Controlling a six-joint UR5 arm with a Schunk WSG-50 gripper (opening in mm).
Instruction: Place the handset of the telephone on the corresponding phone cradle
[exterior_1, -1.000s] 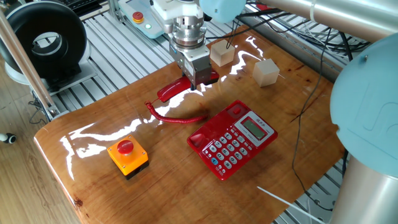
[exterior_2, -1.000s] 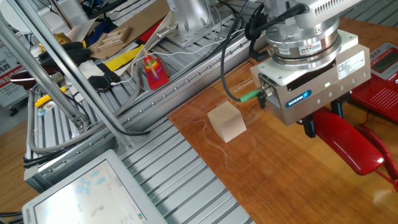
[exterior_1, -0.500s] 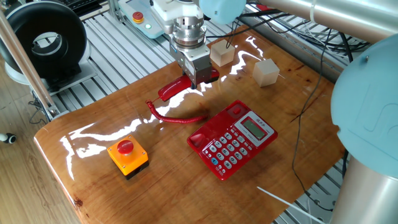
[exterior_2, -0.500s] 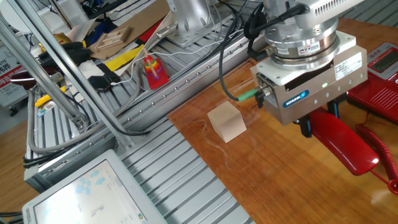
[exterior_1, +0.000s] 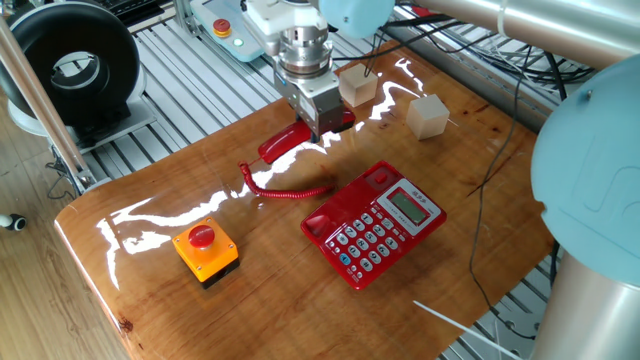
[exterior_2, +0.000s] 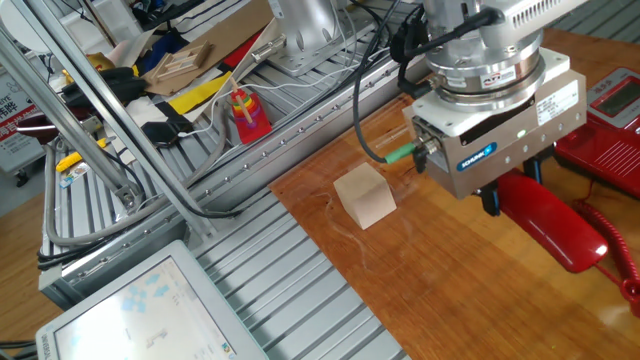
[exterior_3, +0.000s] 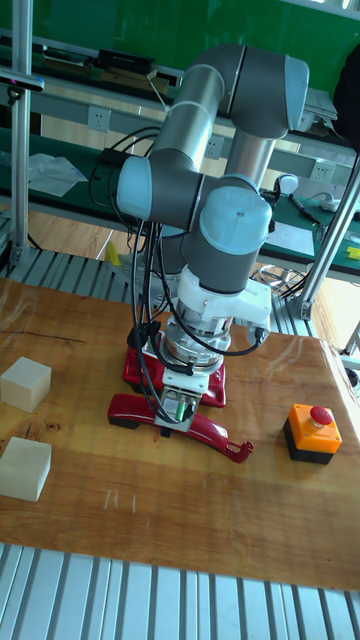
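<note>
Handset (exterior_2: 545, 220) between jaws, wooden block (exterior_2: 365, 196) nearby, telephone (exterior_1: 375, 224) apart.

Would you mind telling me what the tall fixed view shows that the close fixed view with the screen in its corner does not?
Only the tall view shows the orange box and both wooden blocks. Only the close view shows the red bottle and the screen. Both show the gripper over the handset, with the telephone nearby.

Blue maker's label on the gripper (exterior_2: 512, 186) body, lettering too blurred to read, red characters on a white sign (exterior_2: 12, 100) at far left, unreadable, phone (exterior_1: 375, 225) keypad and display illegible
</note>
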